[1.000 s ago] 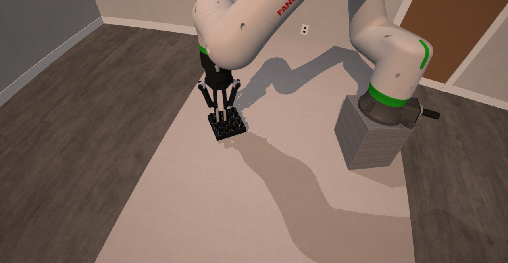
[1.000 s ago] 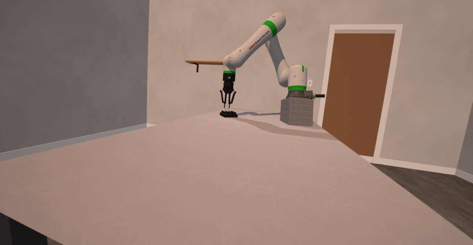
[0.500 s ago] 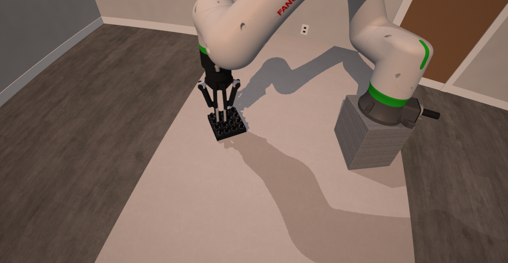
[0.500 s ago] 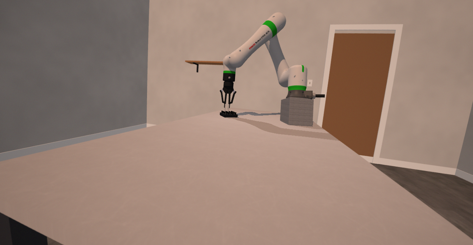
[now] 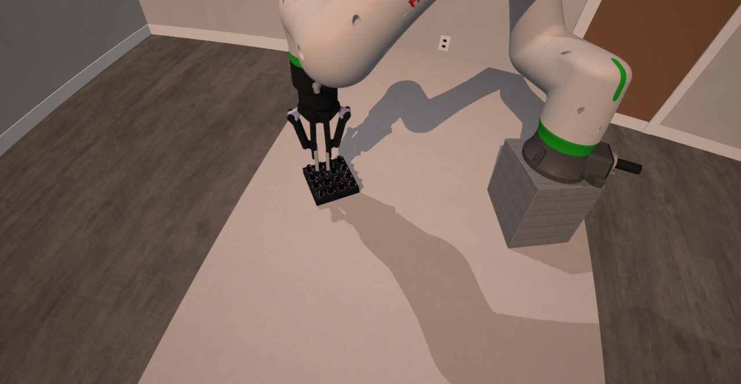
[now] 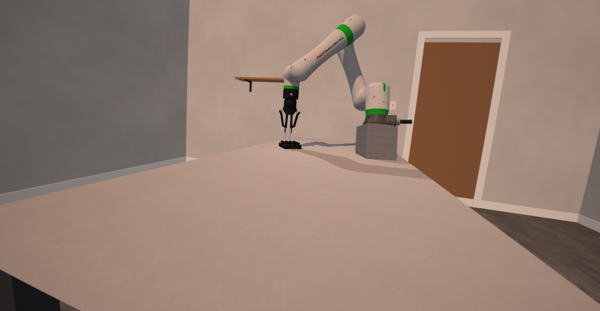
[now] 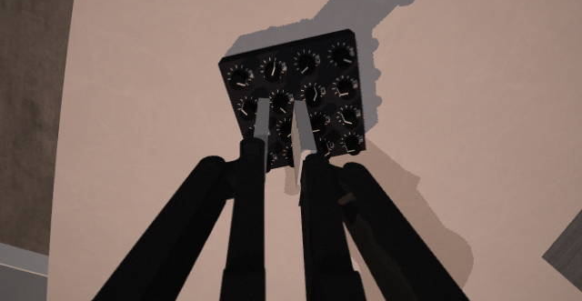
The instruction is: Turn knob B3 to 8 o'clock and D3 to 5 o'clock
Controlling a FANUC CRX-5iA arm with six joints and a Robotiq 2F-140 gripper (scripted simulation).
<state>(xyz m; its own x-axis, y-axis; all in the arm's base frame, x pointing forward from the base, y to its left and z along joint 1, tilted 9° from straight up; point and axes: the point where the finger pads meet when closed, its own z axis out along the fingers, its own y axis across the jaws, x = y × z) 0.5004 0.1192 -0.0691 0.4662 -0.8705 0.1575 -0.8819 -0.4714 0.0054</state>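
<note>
The black knob box (image 5: 339,198) (image 6: 290,146) (image 7: 291,47) stands on the table, its rear toward the left in the wrist view. My gripper (image 5: 322,169) (image 6: 288,138) (image 7: 280,116) is open by a narrow gap and empty, pointing down. Its pale fingertips are on either side of knob B3 (image 7: 280,103), seemingly a little above it. B3's line points to about 8 o'clock. Knob D3 (image 7: 346,88) stands right of the fingers; its line seems to point rearward, near 12 o'clock. The fingers partly hide some knobs in the lower rows of the wrist view. The socket is not visible.
The box stands near the left edge of the pale table (image 5: 269,278). The arm's grey pedestal (image 5: 543,215) (image 6: 379,143) stands to the right. Neighbouring knobs stand close around B3, including C3 (image 7: 313,95) and B4 (image 7: 272,71). A wall shelf (image 6: 259,79) is behind the arm.
</note>
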